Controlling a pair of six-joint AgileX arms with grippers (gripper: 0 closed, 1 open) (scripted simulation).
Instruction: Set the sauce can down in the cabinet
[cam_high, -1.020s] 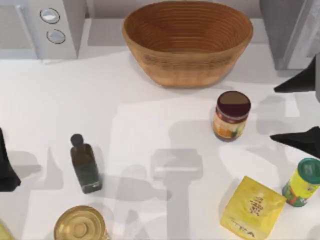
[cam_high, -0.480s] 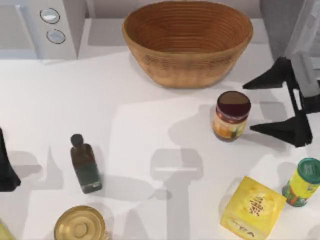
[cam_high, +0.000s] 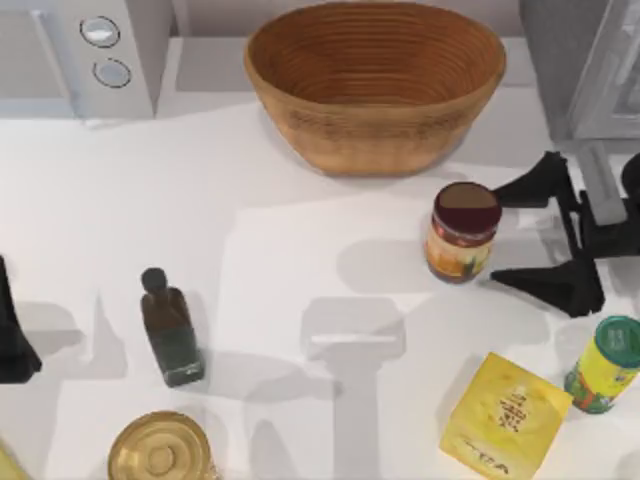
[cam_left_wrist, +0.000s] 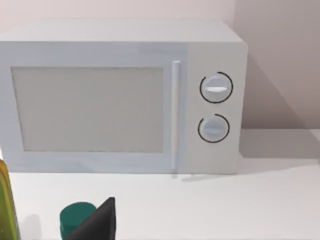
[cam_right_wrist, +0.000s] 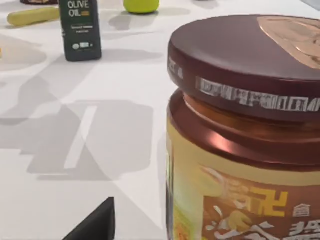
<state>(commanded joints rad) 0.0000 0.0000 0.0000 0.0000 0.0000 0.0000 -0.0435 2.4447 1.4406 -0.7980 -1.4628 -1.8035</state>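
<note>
The sauce can (cam_high: 463, 232), with a maroon-brown lid and a red, orange and yellow label, stands upright on the white table right of centre, in front of the basket. My right gripper (cam_high: 498, 235) is open just to the can's right, its two black fingers spread on either side of the can's right edge without touching it. The right wrist view shows the sauce can (cam_right_wrist: 245, 135) very close, beside one of the dark fingers (cam_right_wrist: 95, 225). The grey cabinet (cam_high: 560, 60) stands at the back right corner. My left gripper (cam_high: 12, 335) is parked at the table's left edge.
A woven basket (cam_high: 375, 85) sits at the back centre and a white microwave (cam_high: 85, 50) at the back left. An olive oil bottle (cam_high: 170, 330), a gold-topped can (cam_high: 160, 450), a yellow box (cam_high: 505, 415) and a green-lidded yellow can (cam_high: 605, 365) stand along the front.
My right gripper has come in from the right edge toward the sauce can, its open fingers now level with the can. The can and the left arm have not moved.
</note>
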